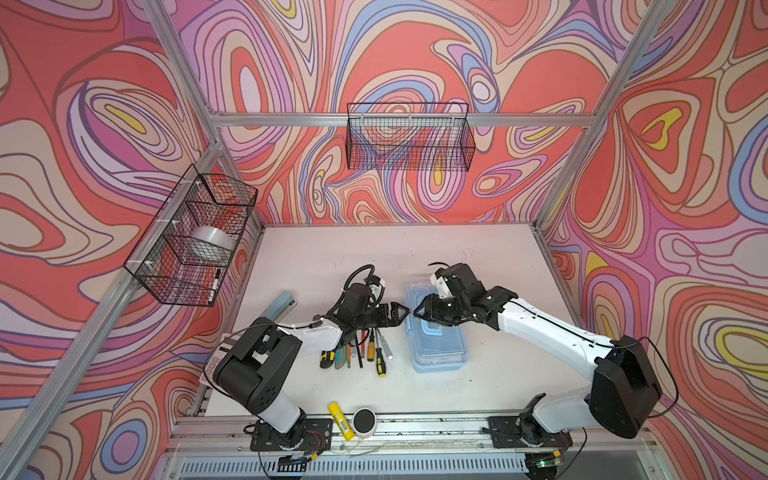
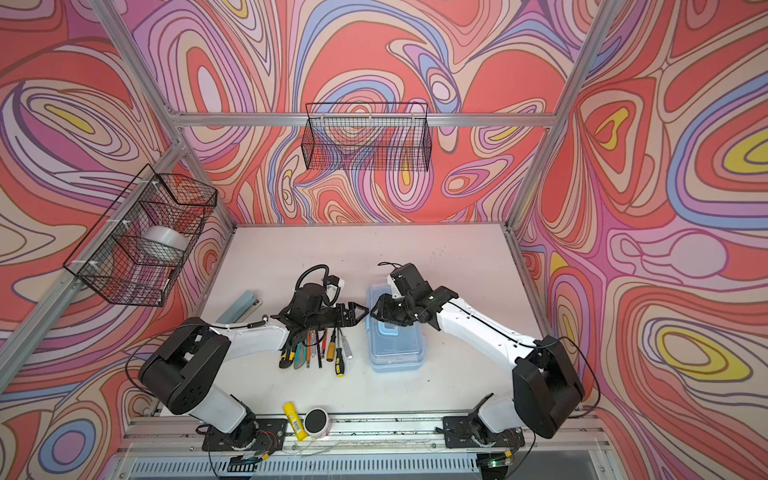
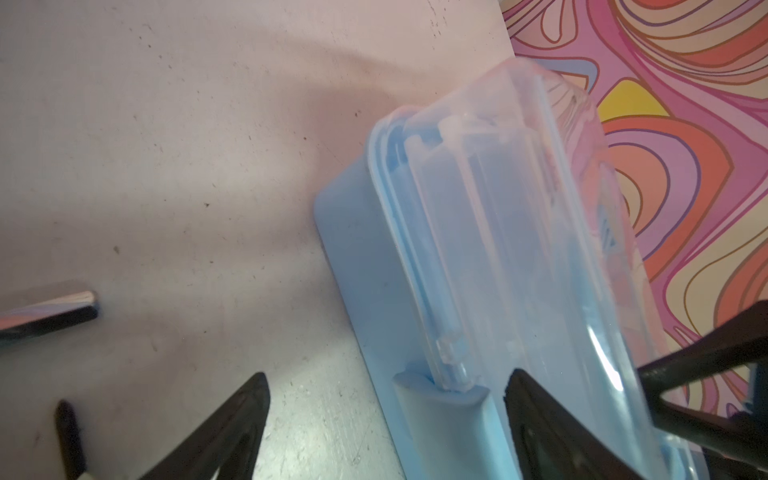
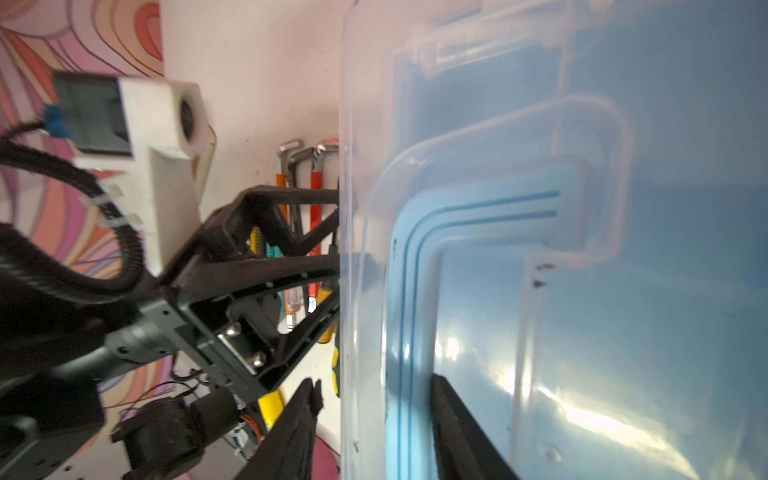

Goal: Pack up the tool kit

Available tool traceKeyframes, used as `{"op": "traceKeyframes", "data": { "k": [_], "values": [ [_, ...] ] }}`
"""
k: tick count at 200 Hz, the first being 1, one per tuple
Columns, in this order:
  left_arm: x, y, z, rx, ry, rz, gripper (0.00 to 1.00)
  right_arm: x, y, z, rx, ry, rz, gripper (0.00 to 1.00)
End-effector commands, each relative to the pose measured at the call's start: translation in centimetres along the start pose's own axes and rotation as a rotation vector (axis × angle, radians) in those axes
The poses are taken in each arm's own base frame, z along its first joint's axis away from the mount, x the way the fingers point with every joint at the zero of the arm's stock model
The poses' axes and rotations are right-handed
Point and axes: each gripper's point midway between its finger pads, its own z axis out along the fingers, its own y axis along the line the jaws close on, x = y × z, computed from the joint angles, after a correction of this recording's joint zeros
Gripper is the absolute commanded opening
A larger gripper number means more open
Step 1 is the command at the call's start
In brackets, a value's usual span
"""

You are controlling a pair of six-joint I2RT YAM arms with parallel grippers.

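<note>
While left end effector [image 3: 386,376] sits released astride tool case [image 1: 438,345] latch [image 3: 440,411], right end effector [image 4: 374,378] straddles lid [image 4: 623,291] edge; grip cannot be told.

No legible txt, barcode-type label on yellow tube [image 1: 341,420], too small

1. A light-blue case [image 1: 439,347] with a clear lid [image 4: 665,208] and a blue handle [image 4: 413,311] sits on an off-white, dark-speckled tabletop [image 1: 332,257].
2. Beside the case, the tools [image 1: 371,348] show yellow-and-black, orange, red and teal.
3. Behind the case, the walls [image 1: 415,50] swirl in red, pink, lilac and yellow.
4. Above the case hangs a black wire basket [image 1: 409,137].
</note>
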Motion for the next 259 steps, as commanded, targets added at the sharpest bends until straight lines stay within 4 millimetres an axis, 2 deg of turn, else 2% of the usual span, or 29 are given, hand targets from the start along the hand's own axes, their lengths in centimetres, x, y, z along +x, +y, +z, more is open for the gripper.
{"op": "traceKeyframes", "data": {
  "k": [1,36,58,78,109,130,146,163,175,180,195,226,259],
  "values": [
    [0.0,-2.2,1.2,0.101,0.007,-0.007,0.89,1.2,-0.8,1.2,-0.137,0.078,0.106,0.46],
    [0.3,-2.5,2.0,0.128,0.013,-0.028,0.88,0.3,-1.2,0.6,-0.273,0.075,0.178,0.45],
    [0.5,-3.0,2.4,0.141,0.020,-0.019,0.88,0.4,-0.4,0.8,-0.347,0.105,0.182,0.45],
    [0.7,-3.1,2.6,0.141,0.030,-0.017,0.88,0.2,-0.8,1.0,-0.316,0.101,0.171,0.44],
    [0.5,-3.1,2.5,0.131,0.023,-0.013,0.88,-0.5,-1.0,0.3,-0.275,0.061,0.123,0.44],
    [0.5,-3.1,2.3,0.126,0.023,-0.001,0.88,-0.7,-1.1,0.2,-0.259,0.046,0.100,0.35],
    [0.4,-3.2,2.1,0.126,0.022,0.007,0.88,-0.9,-1.4,0.4,-0.256,0.036,0.087,0.14],
    [0.3,-3.4,1.7,0.124,0.013,0.014,0.88,-1.4,-1.2,0.4,-0.280,0.015,0.071,0.07],
    [0.1,-3.6,1.3,0.124,0.006,0.022,0.88,-1.9,-0.9,0.3,-0.302,0.001,0.060,0.05],
    [0.1,-3.7,1.2,0.123,0.008,0.026,0.88,-2.3,-0.5,0.1,-0.320,-0.006,0.050,0.00],
    [-0.1,-3.8,0.5,0.118,-0.006,0.043,0.88,-3.2,0.1,-0.2,-0.364,-0.028,0.035,0.00],
    [-1.0,-4.2,-1.1,0.122,-0.045,0.055,0.88,-5.5,1.7,-1.6,-0.599,-0.056,0.041,0.00],
    [-1.2,-4.6,-2.5,0.168,-0.085,0.026,0.89,-6.8,2.0,-2.8,-0.784,-0.038,0.070,0.00]
  ]
}}
